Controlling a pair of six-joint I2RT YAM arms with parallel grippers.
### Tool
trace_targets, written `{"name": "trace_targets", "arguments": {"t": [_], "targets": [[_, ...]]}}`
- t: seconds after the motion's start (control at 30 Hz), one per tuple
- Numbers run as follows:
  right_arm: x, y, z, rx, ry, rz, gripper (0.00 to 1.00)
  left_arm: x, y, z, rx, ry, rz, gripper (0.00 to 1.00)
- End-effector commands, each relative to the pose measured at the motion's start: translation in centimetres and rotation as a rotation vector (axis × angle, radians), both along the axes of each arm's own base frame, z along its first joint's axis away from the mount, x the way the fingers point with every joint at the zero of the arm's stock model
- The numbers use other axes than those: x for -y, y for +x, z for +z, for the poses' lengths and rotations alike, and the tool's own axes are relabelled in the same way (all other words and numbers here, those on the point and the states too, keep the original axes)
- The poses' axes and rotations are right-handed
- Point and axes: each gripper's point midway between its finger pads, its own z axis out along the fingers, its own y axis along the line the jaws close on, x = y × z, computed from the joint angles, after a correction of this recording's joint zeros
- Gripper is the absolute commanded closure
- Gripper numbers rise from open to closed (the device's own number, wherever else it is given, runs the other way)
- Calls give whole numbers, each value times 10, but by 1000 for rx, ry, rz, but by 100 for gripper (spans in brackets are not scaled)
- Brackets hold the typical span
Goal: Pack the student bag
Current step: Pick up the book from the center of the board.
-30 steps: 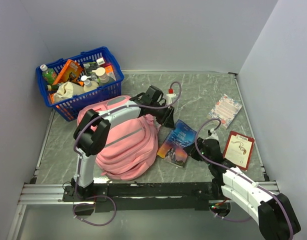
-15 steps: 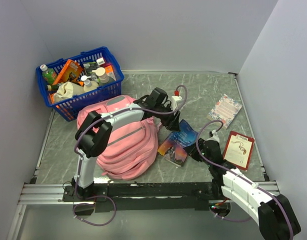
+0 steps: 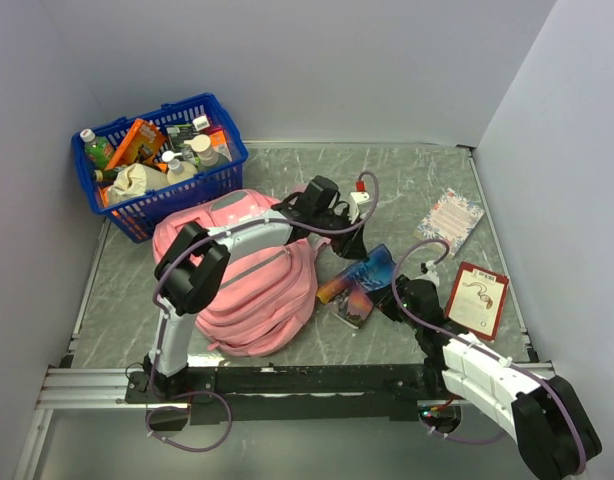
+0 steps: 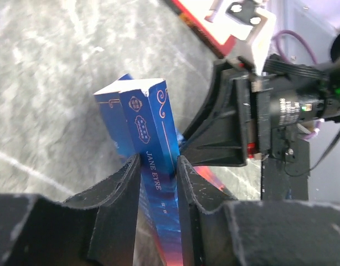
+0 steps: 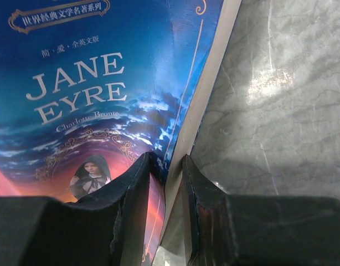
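Book [image 3: 362, 280] gripped twice.
Left hand [image 4: 158, 159] clamps spine, right hand [image 5: 167, 160] page edge; student bag [image 3: 252, 290] just left of book.

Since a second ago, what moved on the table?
The left hand shifted slightly with the blue book held by its spine, tipping it up. The right hand kept pinching the opposite edge. The student bag, blue basket, floral card and red card stayed put.
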Motion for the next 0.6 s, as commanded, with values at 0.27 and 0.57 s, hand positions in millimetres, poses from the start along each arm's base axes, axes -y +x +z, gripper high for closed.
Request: {"name": "trace_targets", "arguments": {"t": [0.27, 0.57], "targets": [[2, -5, -5, -20, -62, 21, 90, 9, -176, -12, -371, 5, -549, 36], [2, -3, 12, 118, 59, -24, 58, 0, -180, -25, -384, 9, -579, 44]]}}
